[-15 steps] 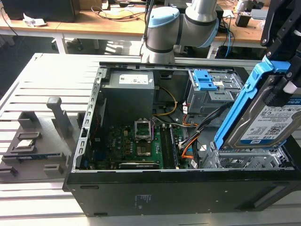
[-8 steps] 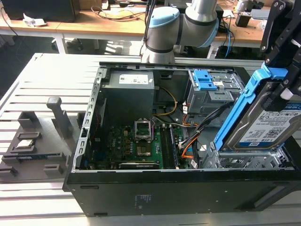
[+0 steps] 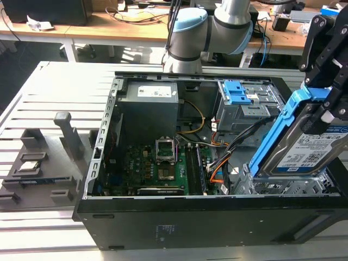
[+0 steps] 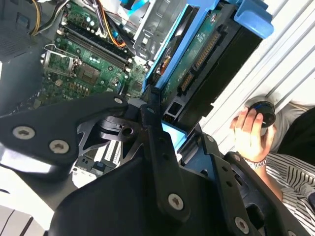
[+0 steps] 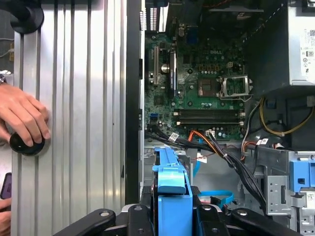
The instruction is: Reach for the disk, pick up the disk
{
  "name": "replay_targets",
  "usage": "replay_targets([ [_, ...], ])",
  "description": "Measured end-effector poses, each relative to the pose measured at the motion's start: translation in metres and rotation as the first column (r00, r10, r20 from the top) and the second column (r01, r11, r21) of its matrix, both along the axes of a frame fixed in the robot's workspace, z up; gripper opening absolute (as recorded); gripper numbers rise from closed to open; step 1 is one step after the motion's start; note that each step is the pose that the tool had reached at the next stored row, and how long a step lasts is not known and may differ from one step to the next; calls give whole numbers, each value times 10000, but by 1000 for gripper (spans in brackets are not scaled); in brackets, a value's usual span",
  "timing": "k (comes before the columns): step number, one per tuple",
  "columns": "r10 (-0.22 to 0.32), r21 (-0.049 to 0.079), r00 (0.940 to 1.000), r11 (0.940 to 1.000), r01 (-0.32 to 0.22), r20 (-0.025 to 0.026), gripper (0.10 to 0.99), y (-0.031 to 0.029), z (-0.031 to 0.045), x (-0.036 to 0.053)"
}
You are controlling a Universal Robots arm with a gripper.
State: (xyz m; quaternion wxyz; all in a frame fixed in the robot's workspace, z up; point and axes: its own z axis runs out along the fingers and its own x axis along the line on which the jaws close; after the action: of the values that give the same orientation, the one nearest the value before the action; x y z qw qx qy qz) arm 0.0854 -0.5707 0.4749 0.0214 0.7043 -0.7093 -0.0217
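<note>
One disk (image 3: 304,147), white-and-blue barcode label, blue rail frame, clamped in claw (image 3: 321,109), tilted above open computer case (image 3: 163,228).

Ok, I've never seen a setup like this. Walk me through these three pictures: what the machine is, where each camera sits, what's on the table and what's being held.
The machine is a robot arm with a gripper at its end. One picture comes from a camera off the arm; the two wrist views come from cameras riding on the arm. On a slatted metal table lies an open computer case with its green circuit board showing, and beside it, at the exterior view's left, a grey holder with small parts. The gripper's fingers are clamped on the disk, a hard drive in a blue frame, tilted above the case's drive bay. A person's hand rests on a black knob on the table.
</note>
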Motion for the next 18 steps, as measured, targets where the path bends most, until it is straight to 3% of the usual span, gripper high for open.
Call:
replay_targets([
  [4,1,2,10000,10000,-1,-16,365,62,-102,26],
  [6,19,2,10000,10000,-19,-20,365,158,-153,56],
  [8,23,0,10000,10000,-23,-21,365,192,-171,81],
  [14,23,-1,10000,10000,-23,-20,365,193,-224,157],
  [18,23,1,10000,10000,-23,-21,365,192,-230,158],
])
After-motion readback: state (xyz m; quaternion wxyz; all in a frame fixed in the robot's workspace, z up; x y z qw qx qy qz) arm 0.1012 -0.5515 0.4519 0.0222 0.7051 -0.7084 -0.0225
